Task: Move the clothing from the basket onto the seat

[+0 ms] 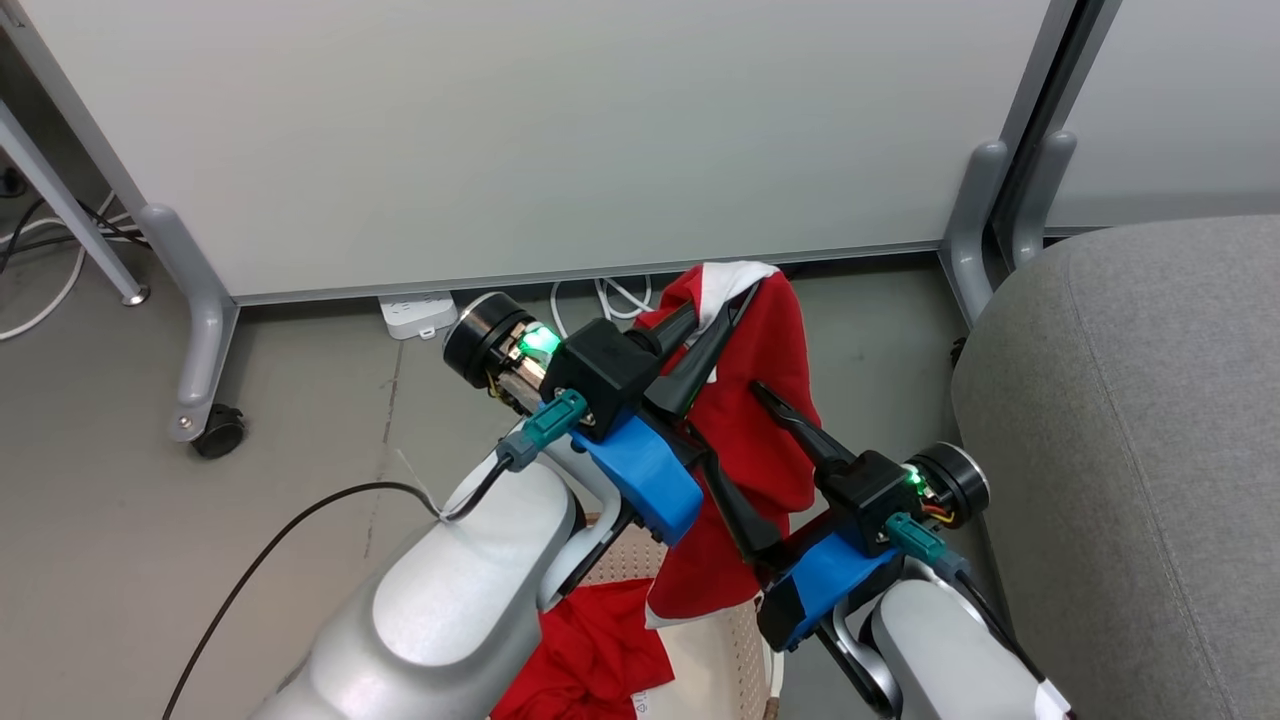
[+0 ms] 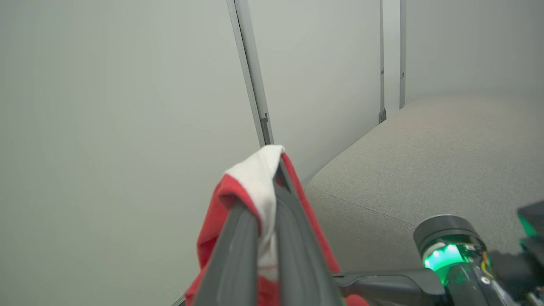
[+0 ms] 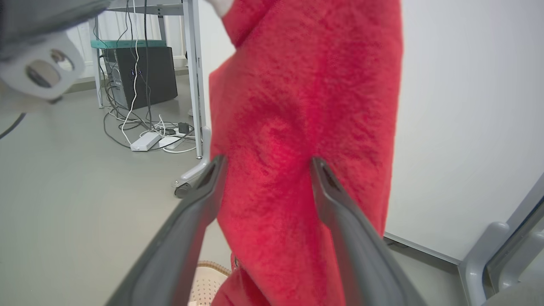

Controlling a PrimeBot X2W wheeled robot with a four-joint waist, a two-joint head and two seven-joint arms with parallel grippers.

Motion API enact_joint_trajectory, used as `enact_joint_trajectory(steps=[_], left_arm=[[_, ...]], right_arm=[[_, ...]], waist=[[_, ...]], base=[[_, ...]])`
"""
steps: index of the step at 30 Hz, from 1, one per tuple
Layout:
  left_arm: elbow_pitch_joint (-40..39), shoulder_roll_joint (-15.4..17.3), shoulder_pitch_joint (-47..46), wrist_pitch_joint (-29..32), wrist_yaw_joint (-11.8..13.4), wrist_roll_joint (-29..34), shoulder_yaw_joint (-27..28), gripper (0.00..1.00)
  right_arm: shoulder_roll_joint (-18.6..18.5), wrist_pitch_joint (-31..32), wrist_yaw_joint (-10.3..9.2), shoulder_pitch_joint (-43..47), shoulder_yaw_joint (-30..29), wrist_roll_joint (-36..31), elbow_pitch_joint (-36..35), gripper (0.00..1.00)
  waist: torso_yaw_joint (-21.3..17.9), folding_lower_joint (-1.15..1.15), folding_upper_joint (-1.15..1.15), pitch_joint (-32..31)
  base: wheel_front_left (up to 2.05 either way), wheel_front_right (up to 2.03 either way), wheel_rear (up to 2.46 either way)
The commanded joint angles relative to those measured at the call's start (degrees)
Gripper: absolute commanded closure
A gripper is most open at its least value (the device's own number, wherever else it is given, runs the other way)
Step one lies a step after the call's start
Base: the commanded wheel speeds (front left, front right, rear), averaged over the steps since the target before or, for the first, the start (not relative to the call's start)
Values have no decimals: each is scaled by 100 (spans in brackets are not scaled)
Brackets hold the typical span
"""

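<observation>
Early going — the left tool [image 1: 738, 300] pinches one red garment [image 1: 755, 470] by its white-trimmed edge above the basket [image 1: 725, 650], the right tool [image 3: 267, 160] is spread wide astride the hanging cloth, while more clothing [image 1: 600, 650] lies in the basket and nothing shows yet on the seat [image 1: 1150, 450].

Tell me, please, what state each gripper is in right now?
Left gripper: closed on the clothing.
Right gripper: open, straddling the hanging clothing.
</observation>
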Motion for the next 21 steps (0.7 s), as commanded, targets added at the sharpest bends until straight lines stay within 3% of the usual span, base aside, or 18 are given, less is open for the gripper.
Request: enact_joint_trajectory(steps=[1,19,20,21], left_arm=[[-38,-2,-79,-47,33,-33,-18,100],[-95,-98,-201,-91,55,-107,-183,100],[-91,-101,-190,-98,63,-124,-195,100],[-84,-101,-188,-100,65,-129,-200,100]], right_arm=[[15,-2,-4,-177,27,8,96,0],[16,-2,-4,-814,163,195,1133,0],[15,-2,-4,-854,185,209,1291,15],[16,-2,-4,-883,204,232,1345,75]], waist=[[16,0,0,15],[130,0,0,45],[133,0,0,32],[133,0,0,25]], base=[[0,0,0],[0,0,0],[0,0,0],[0,0,0]])
